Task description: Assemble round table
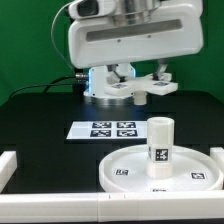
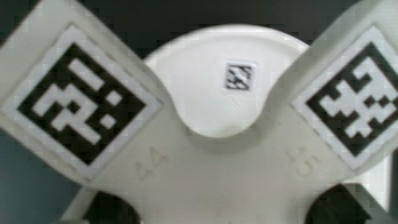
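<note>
On the black tabletop (image 1: 40, 115), the white robot arm (image 1: 130, 35) is the biggest thing in the exterior view. It fills the upper half and leans over the far side of the scene.

Next in size is the disc (image 1: 118, 160) of the round table. It lies flat at the near edge, toward the exterior view's right, with its rim up and small tags on its inner surface. A white rail (image 1: 10, 165) borders the tabletop at the exterior view's left and along the front.

The marker board (image 1: 103, 128) lies flat between the disc and the arm's base, apart from both.

The cross-shaped foot (image 1: 137, 88) is right under the arm's end, behind the marker board and well apart from the disc. In the wrist view it fills the picture: two of its arms spread into a V, each with a large tag facing the camera (image 2: 80, 95). Between them shows a rounded white shape (image 2: 205, 100) with one small tag; I cannot tell which part this is.

The leg (image 1: 160, 145), a short cylinder with a tag on its side, stands upright at the centre of the disc.

The hand (image 1: 138, 80) sits directly over the foot and appears closed on it. The fingers stand about half open.
</note>
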You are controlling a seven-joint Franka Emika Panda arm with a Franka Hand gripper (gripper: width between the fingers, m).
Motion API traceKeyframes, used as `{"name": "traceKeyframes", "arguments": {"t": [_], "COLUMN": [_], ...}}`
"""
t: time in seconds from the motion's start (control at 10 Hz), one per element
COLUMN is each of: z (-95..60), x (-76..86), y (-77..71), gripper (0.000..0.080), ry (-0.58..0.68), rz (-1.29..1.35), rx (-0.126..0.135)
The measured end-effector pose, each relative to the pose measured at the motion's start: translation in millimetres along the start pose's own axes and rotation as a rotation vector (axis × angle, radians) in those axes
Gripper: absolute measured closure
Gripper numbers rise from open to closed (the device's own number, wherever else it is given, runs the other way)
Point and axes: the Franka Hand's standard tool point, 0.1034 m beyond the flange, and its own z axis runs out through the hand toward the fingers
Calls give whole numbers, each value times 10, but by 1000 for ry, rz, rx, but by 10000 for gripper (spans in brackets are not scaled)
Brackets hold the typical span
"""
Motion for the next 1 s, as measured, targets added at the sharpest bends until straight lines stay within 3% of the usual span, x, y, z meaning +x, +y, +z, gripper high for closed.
{"name": "traceKeyframes", "arguments": {"t": [0.3, 0.6, 1.0], "z": [7, -4, 68], "x": [10, 212, 237], "y": [-17, -166, -196], "gripper": [351, 351, 351], "ry": [0, 18, 9], "rz": [-10, -58, -104], "rx": [-5, -12, -12]}}
